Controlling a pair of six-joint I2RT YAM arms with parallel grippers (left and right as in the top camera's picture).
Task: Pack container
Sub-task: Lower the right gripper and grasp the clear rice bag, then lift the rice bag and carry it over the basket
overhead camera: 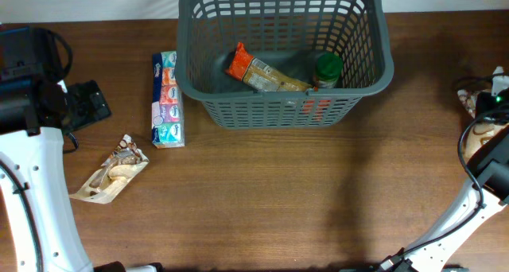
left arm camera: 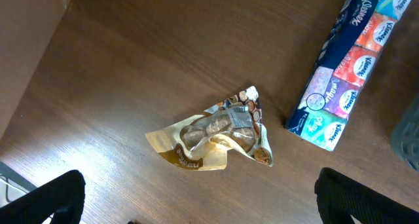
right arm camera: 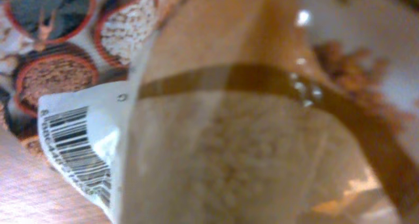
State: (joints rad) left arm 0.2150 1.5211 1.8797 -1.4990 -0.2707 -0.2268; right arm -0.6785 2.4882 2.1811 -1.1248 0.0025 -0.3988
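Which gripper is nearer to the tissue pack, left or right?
Left. The left gripper sits just beside the tissue pack; the right gripper is at the table's right edge, off to the right of the container.

I'm seeing the large dark grey plastic rectangular basket (overhead camera: pixel 278 111) with slotted sides sitting upright, partly filled, at the table's (overhead camera: pixel 278 200) far middle.

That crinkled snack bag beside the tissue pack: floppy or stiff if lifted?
Probably floppy: the snack bag lies crumpled with bent corners, so it would likely sag from wherever it is pinched. It looks light, mostly film around a few pieces. Its glossy wrapper might slip.
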